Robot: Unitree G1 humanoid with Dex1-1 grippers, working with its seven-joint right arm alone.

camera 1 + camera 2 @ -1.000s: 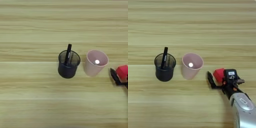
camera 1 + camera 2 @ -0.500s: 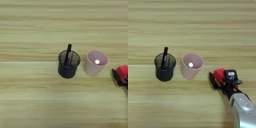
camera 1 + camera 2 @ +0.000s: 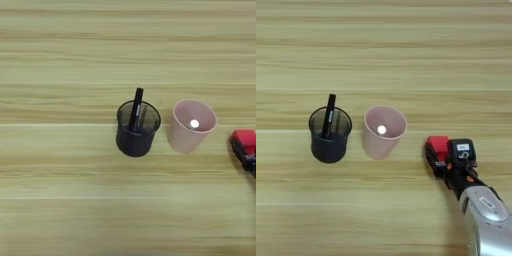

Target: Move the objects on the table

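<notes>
Closing in since a second ago, the two black fingers now sit tight against the small red cube (image 3: 437,145), where earlier the left one stood off from it. Nearest, the silver forearm (image 3: 487,220) enters from the bottom right; its pincer (image 3: 448,156) is clenched on the cube, at its far-left tip. Further left on the desk (image 3: 384,50) stand the pale pink cup (image 3: 384,131), then the black mesh pen cup (image 3: 329,135) holding a black pen (image 3: 329,115)

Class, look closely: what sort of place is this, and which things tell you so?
Probably a desk or lab tabletop: a wood-grain table, a black mesh pen cup holding a black pen, and a robot gripper.
</notes>
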